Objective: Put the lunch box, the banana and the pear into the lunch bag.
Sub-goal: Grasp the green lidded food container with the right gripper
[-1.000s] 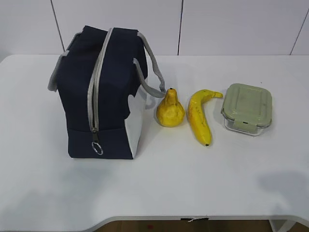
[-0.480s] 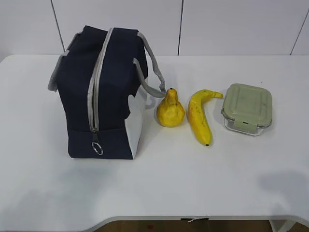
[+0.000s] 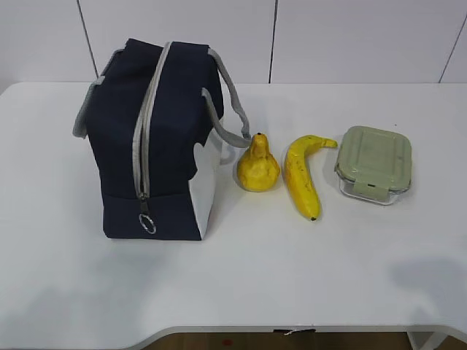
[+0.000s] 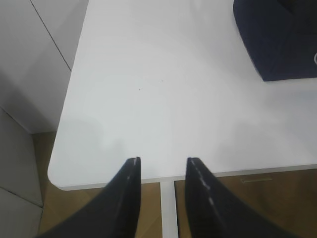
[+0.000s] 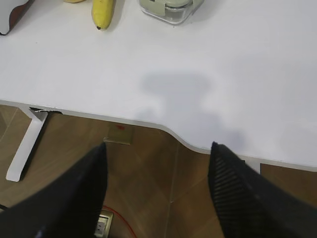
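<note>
While the lunch bag [image 3: 157, 142] stands upright at the left of the white tabletop [image 3: 255, 277], we see its grey zipper [image 3: 143, 131] run closed from the top down the near face, with a ring pull [image 3: 147, 224] hanging at the lower end. Just to its right sits the pear [image 3: 257, 166], stem up, close beside a grey handle [image 3: 230, 117] that droops toward it. Next lies the banana [image 3: 303, 175], curved, and further right the lunch box [image 3: 373, 164], lid on. All three rest on the tabletop outside the bag.

Our left gripper [image 4: 162, 161] hangs over the tabletop's near left edge, jaws parted by a modest gap and holding nothing. Our right gripper [image 5: 157, 146] hovers beyond the near right edge, above the wooden floor [image 5: 148, 173], jaws spread wide and empty.
</note>
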